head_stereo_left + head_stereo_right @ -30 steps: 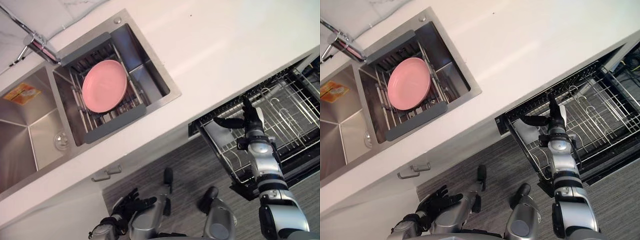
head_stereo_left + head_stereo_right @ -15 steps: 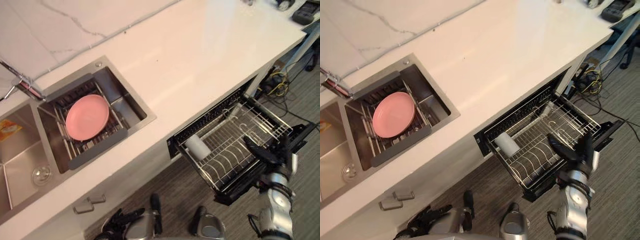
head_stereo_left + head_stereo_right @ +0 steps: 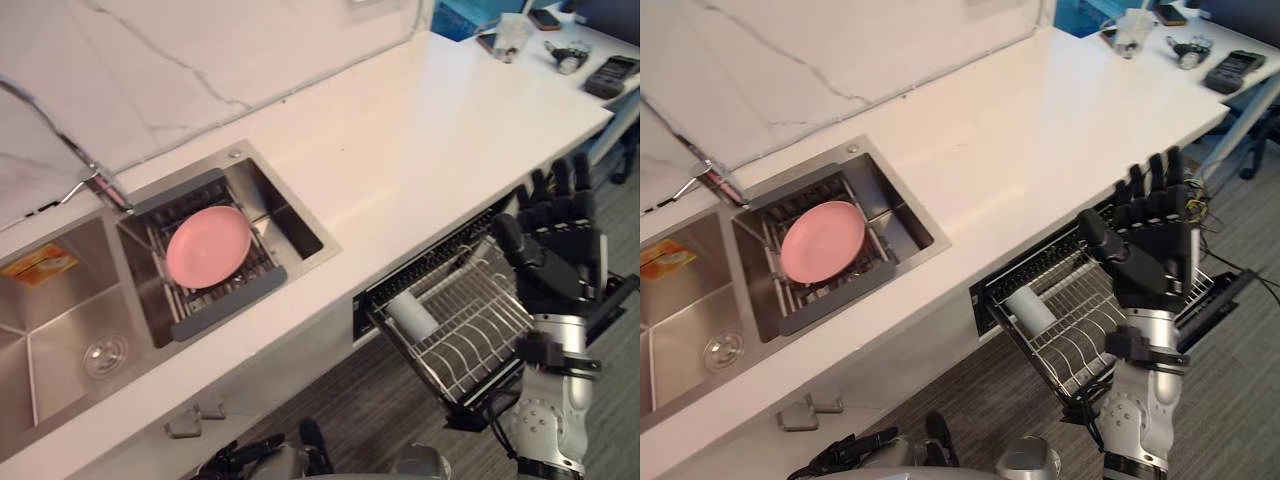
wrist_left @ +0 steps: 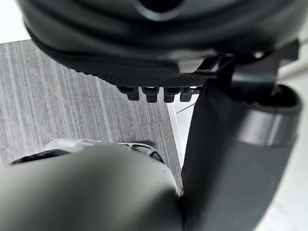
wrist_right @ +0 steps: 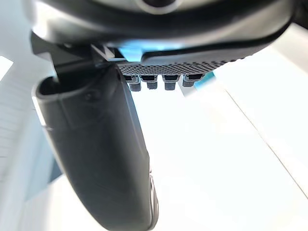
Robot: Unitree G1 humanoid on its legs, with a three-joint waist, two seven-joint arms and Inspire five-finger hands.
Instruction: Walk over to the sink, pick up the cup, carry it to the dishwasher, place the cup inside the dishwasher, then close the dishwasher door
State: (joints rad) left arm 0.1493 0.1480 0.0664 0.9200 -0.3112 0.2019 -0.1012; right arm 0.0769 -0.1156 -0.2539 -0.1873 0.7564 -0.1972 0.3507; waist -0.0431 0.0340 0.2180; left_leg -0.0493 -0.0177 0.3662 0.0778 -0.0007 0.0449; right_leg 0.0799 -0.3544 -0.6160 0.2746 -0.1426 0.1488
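Right eye view is showing the cup lying on its side inside the dishwasher rack, below and left of the right hand, which is hovering nearer, fingers straight and empty; the left hand is hanging relaxed.

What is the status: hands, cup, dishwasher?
Right hand open, raised near pulled-out metal wire rack. Left hand open, low. White cylindrical cup lies in rack.

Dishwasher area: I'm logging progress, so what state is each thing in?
Wire dishwasher rack: pulled out.
White cylindrical cup: lying on its side in that rack.
Dark dishwasher door: open.
Round pink plate: lying in the sink's drainer.
Right hand: raised, fingers straight, empty.
Left hand: low, relaxed, empty.
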